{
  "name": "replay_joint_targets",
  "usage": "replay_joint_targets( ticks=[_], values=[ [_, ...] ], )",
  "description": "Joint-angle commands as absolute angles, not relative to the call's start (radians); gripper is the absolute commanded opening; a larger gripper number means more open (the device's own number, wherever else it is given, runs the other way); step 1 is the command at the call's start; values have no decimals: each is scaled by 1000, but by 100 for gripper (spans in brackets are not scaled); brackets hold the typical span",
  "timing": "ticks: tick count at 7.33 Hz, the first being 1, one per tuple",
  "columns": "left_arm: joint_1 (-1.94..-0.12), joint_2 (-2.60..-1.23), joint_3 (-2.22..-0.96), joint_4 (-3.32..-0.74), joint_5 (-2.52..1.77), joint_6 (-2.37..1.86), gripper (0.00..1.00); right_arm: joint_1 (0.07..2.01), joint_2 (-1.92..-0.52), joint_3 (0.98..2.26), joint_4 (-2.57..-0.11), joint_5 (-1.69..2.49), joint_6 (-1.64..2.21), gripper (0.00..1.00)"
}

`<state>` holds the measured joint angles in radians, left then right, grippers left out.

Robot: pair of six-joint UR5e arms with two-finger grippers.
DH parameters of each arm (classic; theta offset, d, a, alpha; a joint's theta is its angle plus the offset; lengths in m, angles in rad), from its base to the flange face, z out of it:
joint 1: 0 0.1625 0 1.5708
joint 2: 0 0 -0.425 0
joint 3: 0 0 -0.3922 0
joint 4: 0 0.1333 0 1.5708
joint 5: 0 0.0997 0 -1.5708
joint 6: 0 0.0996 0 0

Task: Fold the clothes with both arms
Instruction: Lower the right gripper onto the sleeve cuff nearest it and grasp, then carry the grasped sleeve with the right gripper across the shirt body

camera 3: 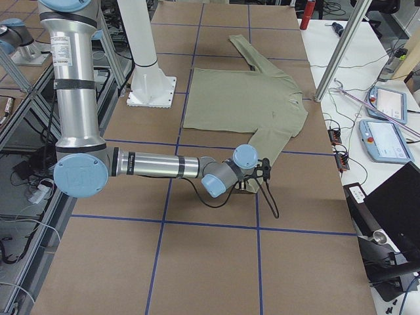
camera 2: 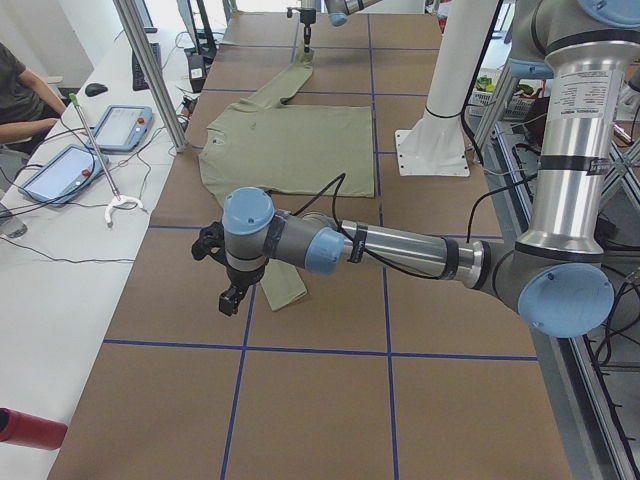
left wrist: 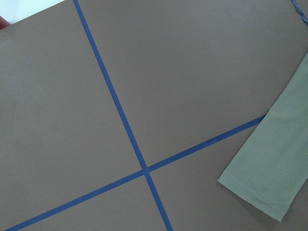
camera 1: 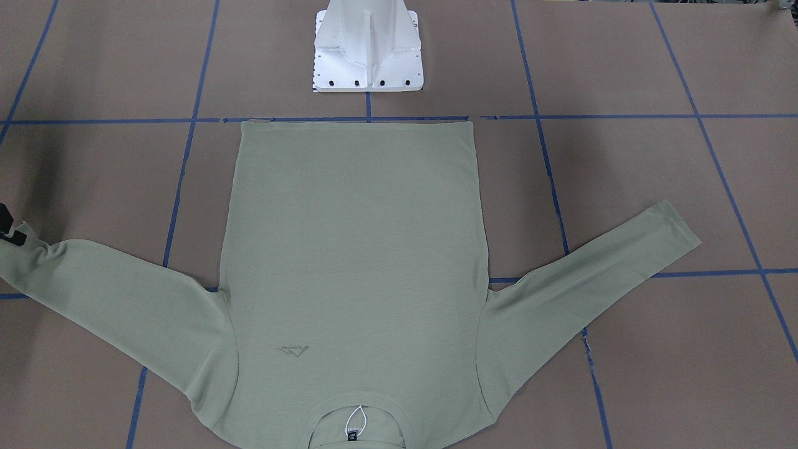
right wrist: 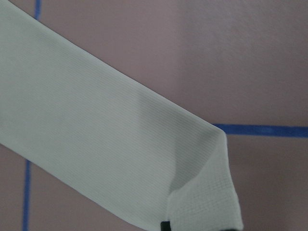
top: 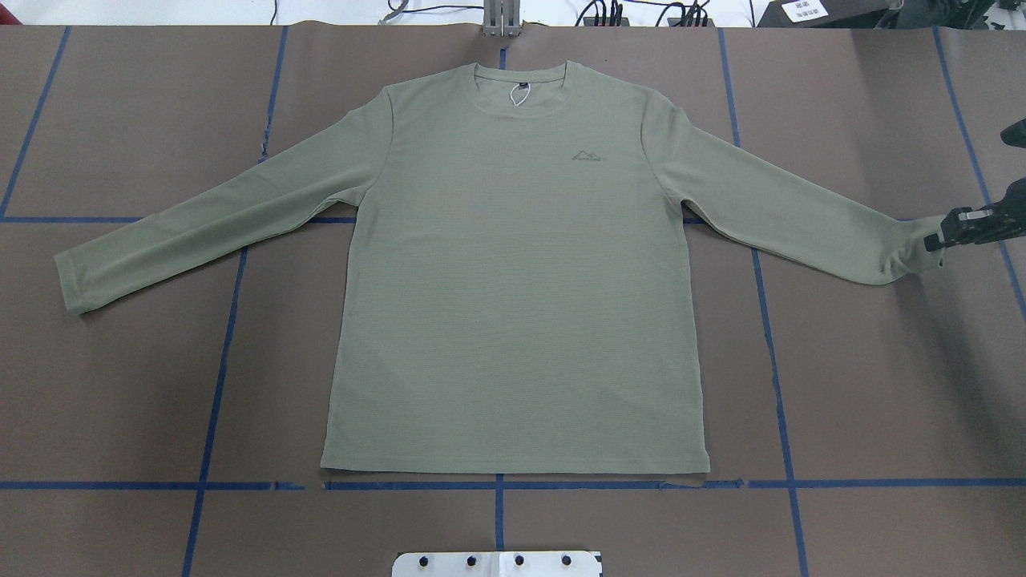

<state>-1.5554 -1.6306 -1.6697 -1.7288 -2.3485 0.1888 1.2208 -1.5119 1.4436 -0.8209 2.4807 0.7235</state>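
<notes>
Lying flat and face-up on the table (top: 120,385), the shirt (top: 513,280) has the cuff (top: 904,260) on the robot's right pinched in the clenched right gripper (top: 934,240). The left gripper (camera 2: 232,296) hangs beside the other cuff (left wrist: 260,185), apart from it; whether its jaws are released or clenched I cannot tell

Both arms are built alike. The left arm (camera 2: 400,250) is made of brushed-silver tubes joined by darker grey housings, each closed with a round light-blue cap (camera 2: 247,211). A thin black cable (camera 2: 330,183) arcs off its forearm, and black bands ring the tube. Its thick silver section carries a white label (camera 2: 585,90) with small dark print that is too fine to read. The left claw (camera 2: 230,300) is matte black and blocky. The right arm (camera 3: 154,165) has the same silver, grey and blue, with a black cable drooping beneath. The right claw (top: 931,240) is black with a metal patch. The white pedestal (camera 1: 368,56) has ribbed sides and dark bolt holes (camera 1: 356,82) along its foot plate.
</notes>
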Motion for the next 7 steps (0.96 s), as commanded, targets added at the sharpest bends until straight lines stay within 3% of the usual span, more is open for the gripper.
replay_joint_targets(
  ticks=[1,3,7],
  values=[
    [-1555,-1632,-1669,-1729,-2349,189,100,1201,-1366,1489,-828,2491,930,0],
    [-1555,-1632,-1667,-1727,-2349,189,100,1139,-1194,1482,-877,2491,1039,0],
    [-1557,-1631,-1669,-1727,-2349,189,100,930,-809,1468,-1208,2245,1037,0]
  ],
)
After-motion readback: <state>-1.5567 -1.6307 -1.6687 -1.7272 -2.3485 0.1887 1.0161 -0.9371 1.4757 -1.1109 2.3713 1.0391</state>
